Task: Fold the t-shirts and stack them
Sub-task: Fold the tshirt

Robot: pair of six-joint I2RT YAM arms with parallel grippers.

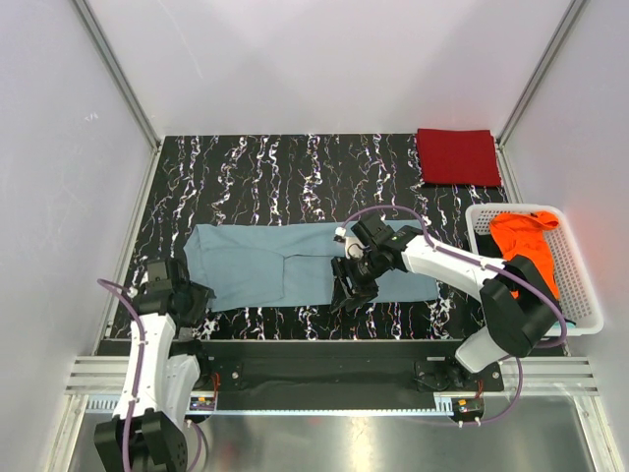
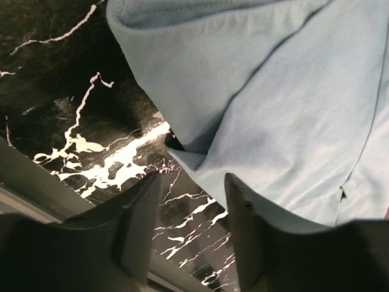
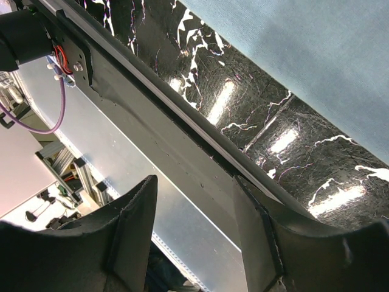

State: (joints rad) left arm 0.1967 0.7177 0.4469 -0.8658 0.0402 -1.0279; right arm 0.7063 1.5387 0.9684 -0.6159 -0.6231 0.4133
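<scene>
We see the grey-blue shirt [image 1: 285, 264] lying flat as a long band across the near half of the table [image 1: 246, 167], partly folded over itself, its left end wider. The dark red shirt [image 1: 457, 155] sits folded into a neat rectangle at the far right corner. The orange shirt [image 1: 521, 241] lies crumpled in the basket [image 1: 582, 285].

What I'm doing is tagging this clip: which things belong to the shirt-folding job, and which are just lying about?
Job: grey-blue t-shirt, dark red t-shirt, orange t-shirt.
Lying about: white slatted basket, black marbled table.
</scene>
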